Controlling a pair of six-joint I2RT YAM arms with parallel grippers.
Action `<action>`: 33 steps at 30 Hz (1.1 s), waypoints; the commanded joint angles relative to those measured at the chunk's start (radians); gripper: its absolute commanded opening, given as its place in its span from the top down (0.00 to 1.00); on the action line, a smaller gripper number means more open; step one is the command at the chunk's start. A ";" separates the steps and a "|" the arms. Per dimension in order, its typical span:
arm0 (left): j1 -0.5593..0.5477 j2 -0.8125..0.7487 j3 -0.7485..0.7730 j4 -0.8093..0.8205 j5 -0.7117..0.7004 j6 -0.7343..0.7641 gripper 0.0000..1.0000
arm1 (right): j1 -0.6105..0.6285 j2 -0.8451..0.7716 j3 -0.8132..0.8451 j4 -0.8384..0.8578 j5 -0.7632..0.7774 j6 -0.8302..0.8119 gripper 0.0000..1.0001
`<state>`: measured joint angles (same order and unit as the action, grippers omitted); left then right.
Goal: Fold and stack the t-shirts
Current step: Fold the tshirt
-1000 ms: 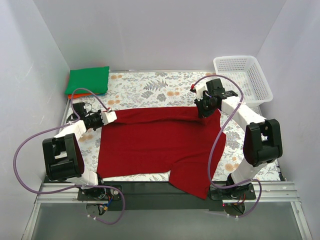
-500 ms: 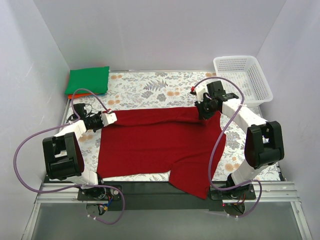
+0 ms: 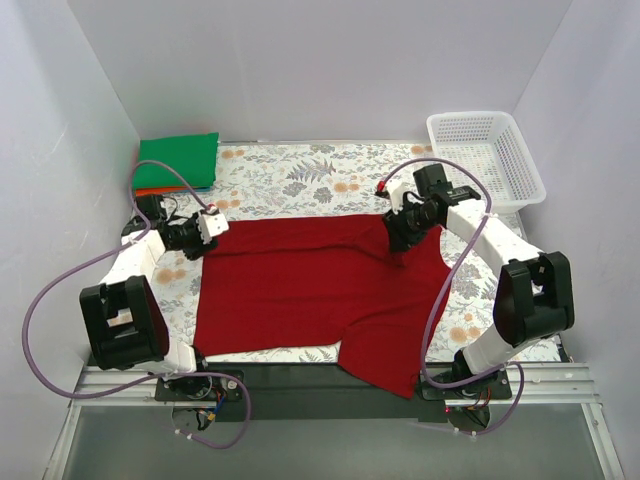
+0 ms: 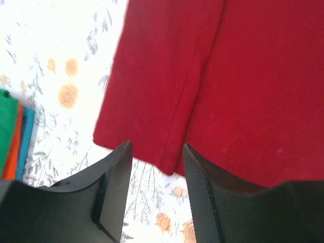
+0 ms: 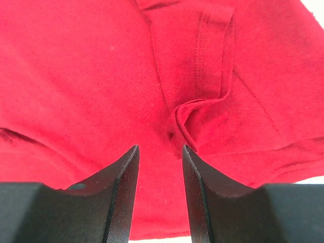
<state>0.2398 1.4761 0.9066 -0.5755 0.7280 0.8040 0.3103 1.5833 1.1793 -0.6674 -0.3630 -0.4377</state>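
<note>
The dark red t-shirt (image 3: pixel 310 285) lies spread on the flowered table, partly folded, one part hanging over the near edge. My left gripper (image 3: pixel 212 226) is open and empty just off the shirt's far left corner (image 4: pixel 167 162). My right gripper (image 3: pixel 397 232) is open and empty above the shirt's far right part, over a small fold of cloth (image 5: pixel 195 119). The bright green t-shirt (image 3: pixel 178 160) lies folded at the far left on top of the orange t-shirt (image 3: pixel 150 190), of which only an edge shows. Both also show in the left wrist view, green (image 4: pixel 6 121) over orange (image 4: pixel 14 147).
A white lattice basket (image 3: pixel 487 155) stands at the far right corner. White walls close in the left, back and right. A blue strip (image 4: pixel 26 136) shows under the folded pile. Flowered cloth (image 3: pixel 300 175) covers the table behind the red shirt.
Both grippers have let go of the red shirt's far edge. The left gripper has risen a little. The right gripper has moved a little toward me.
</note>
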 commanded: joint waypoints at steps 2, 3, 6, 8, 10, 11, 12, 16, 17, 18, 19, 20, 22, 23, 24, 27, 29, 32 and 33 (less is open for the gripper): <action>-0.059 -0.076 0.089 -0.055 0.149 -0.230 0.56 | -0.027 0.002 0.103 -0.029 -0.044 0.025 0.57; -0.126 -0.073 0.103 -0.037 0.145 -0.309 0.56 | -0.033 0.024 0.126 -0.031 -0.040 0.042 0.58; -0.283 -0.033 0.164 0.031 0.119 -0.587 0.55 | -0.042 0.090 0.137 -0.018 -0.037 0.102 0.59; -0.350 0.024 0.224 0.101 0.116 -0.793 0.51 | -0.050 0.133 0.143 -0.015 -0.040 0.146 0.47; -0.439 0.082 0.271 0.149 0.094 -0.929 0.49 | -0.068 0.161 0.141 -0.015 -0.062 0.165 0.33; -0.465 0.110 0.319 0.193 0.070 -1.022 0.49 | -0.074 0.164 0.138 -0.015 -0.079 0.177 0.29; -0.514 0.180 0.349 0.213 0.056 -1.067 0.48 | -0.088 0.168 0.135 -0.017 -0.094 0.180 0.29; -0.603 0.354 0.495 0.296 -0.013 -1.244 0.46 | -0.097 0.169 0.102 -0.015 -0.139 0.174 0.43; -0.617 0.387 0.535 0.307 -0.016 -1.278 0.48 | -0.099 0.162 0.083 -0.014 -0.143 0.171 0.54; -0.641 0.454 0.596 0.310 -0.015 -1.324 0.48 | -0.102 0.158 0.077 -0.015 -0.151 0.162 0.58; -0.652 0.482 0.630 0.312 -0.018 -1.345 0.50 | -0.100 0.150 0.069 -0.017 -0.162 0.159 0.65; -0.675 0.509 0.656 0.313 -0.015 -1.358 0.52 | -0.102 0.146 0.051 -0.018 -0.171 0.157 0.67; -0.700 0.570 0.713 0.322 -0.012 -1.388 0.53 | -0.102 0.130 0.037 -0.018 -0.188 0.151 0.71; -0.711 0.590 0.724 0.331 -0.012 -1.398 0.53 | -0.102 0.127 0.026 -0.018 -0.192 0.148 0.74; -0.733 0.605 0.736 0.335 -0.009 -1.404 0.53 | -0.103 0.126 0.022 -0.020 -0.195 0.146 0.75; -0.770 0.659 0.765 0.353 -0.025 -1.422 0.53 | -0.103 0.118 0.010 -0.024 -0.202 0.137 0.76; -0.790 0.691 0.779 0.370 -0.032 -1.436 0.53 | -0.103 0.112 -0.003 -0.027 -0.206 0.133 0.76; -0.809 0.736 0.804 0.387 -0.048 -1.445 0.53 | -0.103 0.103 -0.017 -0.031 -0.215 0.125 0.70; -0.818 0.748 0.813 0.390 -0.052 -1.450 0.53 | -0.103 0.099 -0.020 -0.032 -0.217 0.123 0.66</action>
<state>-0.5640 2.2066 1.6711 -0.2234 0.6949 -0.6132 0.2096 1.7287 1.1725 -0.6857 -0.5426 -0.2943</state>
